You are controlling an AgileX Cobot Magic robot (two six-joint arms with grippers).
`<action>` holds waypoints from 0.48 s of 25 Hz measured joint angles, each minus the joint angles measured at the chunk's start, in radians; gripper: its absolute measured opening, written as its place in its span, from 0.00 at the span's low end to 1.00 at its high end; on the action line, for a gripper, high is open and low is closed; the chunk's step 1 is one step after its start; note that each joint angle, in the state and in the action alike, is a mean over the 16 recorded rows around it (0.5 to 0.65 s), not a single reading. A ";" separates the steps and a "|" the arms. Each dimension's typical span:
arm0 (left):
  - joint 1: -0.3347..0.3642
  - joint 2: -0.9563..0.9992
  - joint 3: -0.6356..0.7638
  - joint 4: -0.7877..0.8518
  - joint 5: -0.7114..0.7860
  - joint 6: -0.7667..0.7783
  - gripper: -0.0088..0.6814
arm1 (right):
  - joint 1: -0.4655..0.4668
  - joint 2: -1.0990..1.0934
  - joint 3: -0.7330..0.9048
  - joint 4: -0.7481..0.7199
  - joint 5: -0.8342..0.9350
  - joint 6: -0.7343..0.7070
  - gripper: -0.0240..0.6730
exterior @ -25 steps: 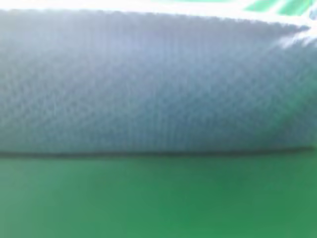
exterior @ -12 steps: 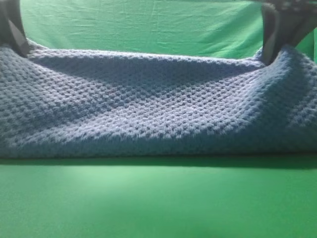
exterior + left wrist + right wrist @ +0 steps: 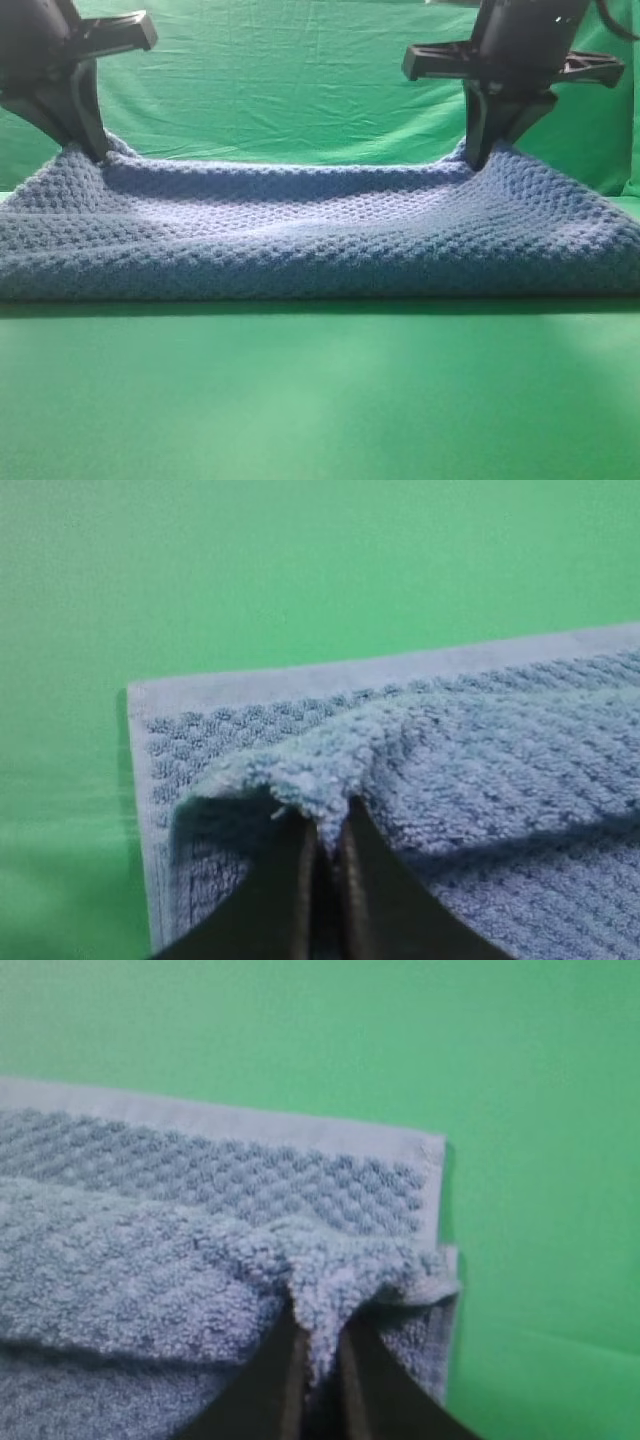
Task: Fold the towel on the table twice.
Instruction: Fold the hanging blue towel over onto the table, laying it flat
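1. From my station, the exterior high view shows me one thing outside the job: a green backdrop cloth (image 3: 300, 90) hanging upright along the far side of the scene.
2. I see it span the whole width of that view, from the left edge to the right edge.
3. Its surface is wrinkled, with soft creases running mostly sideways and slanting across the middle.
4. At the far right I notice a vertical fold or seam where the cloth looks darker.
5. Its colour is a shade duller than the bright flat surface in front of it.
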 joint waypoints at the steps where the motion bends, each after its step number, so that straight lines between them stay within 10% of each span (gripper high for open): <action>1: 0.000 0.012 -0.003 0.003 -0.013 0.000 0.01 | -0.002 0.015 -0.009 -0.002 -0.008 -0.001 0.03; 12: 0.002 0.083 -0.016 0.066 -0.094 0.000 0.12 | -0.024 0.101 -0.055 -0.007 -0.058 -0.004 0.15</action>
